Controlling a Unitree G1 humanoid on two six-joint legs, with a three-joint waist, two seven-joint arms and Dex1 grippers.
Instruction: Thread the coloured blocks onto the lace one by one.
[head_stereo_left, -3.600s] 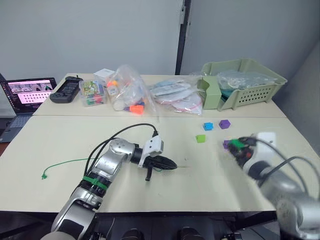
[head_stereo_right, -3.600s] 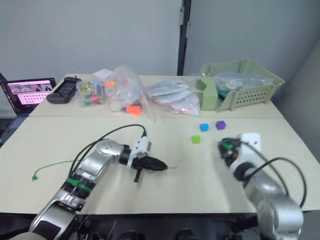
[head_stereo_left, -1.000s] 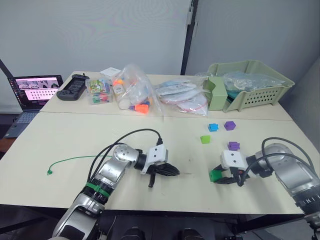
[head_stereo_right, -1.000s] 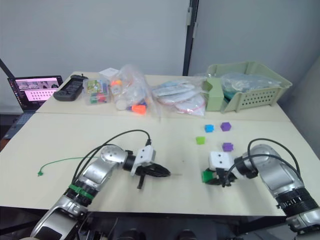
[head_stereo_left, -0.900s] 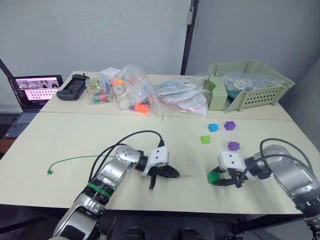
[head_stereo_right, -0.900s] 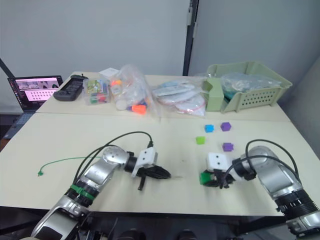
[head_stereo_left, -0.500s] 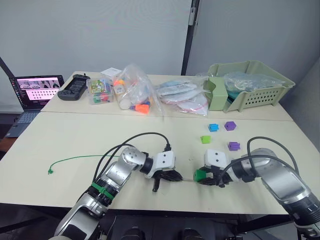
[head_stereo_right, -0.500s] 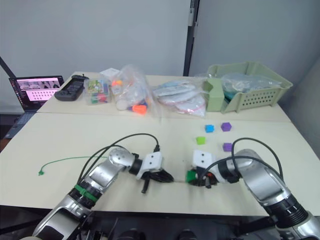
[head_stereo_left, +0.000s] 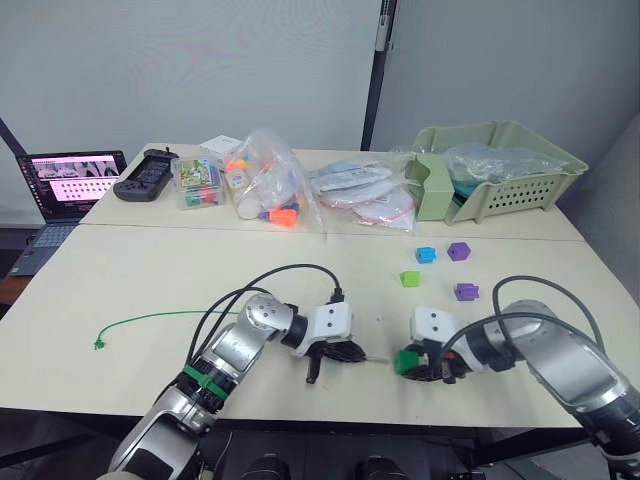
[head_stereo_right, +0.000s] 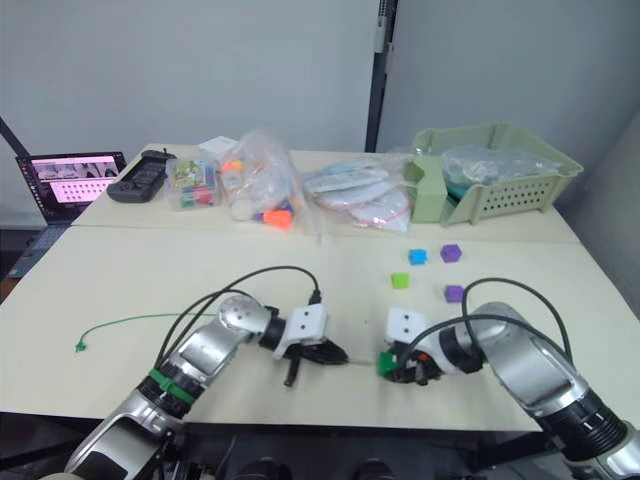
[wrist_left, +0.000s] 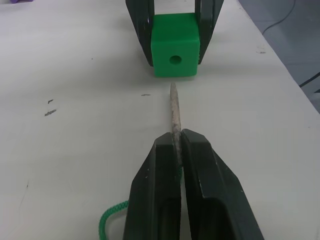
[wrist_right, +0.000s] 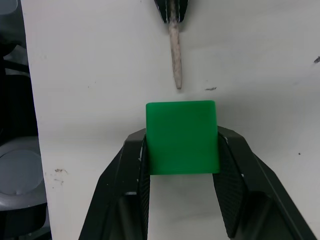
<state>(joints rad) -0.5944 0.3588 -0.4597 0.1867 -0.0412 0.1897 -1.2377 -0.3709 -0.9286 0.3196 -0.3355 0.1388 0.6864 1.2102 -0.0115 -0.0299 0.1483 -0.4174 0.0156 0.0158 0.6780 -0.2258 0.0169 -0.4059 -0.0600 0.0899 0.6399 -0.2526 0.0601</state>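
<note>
My right gripper (head_stereo_left: 412, 364) is shut on a dark green block (head_stereo_left: 405, 361), holding it near the table's front edge with a holed face (wrist_left: 175, 59) turned toward my left gripper. The left gripper (head_stereo_left: 352, 353) is shut on the green lace just behind its pale stiff tip (wrist_left: 174, 106). That tip points at the block's hole and stops a short gap away. The rest of the lace (head_stereo_left: 150, 322) trails left across the table to a small knot (head_stereo_left: 98, 345). A lime block (head_stereo_left: 409, 279), a blue block (head_stereo_left: 426, 255) and two purple blocks (head_stereo_left: 459, 251) (head_stereo_left: 466, 292) lie loose further back on the right.
Along the table's far side stand a laptop (head_stereo_left: 68, 178), a black controller (head_stereo_left: 143, 173), clear bags of toys (head_stereo_left: 265, 190) and a pale green basket (head_stereo_left: 495, 166). Black cables (head_stereo_left: 280, 275) arch over my left arm. The table's front edge (head_stereo_left: 330, 409) runs close below both grippers.
My right gripper, having carried the dark green block leftward toward the lace tip, has drawn back a little to the right. The left gripper has held still for the last half second.
</note>
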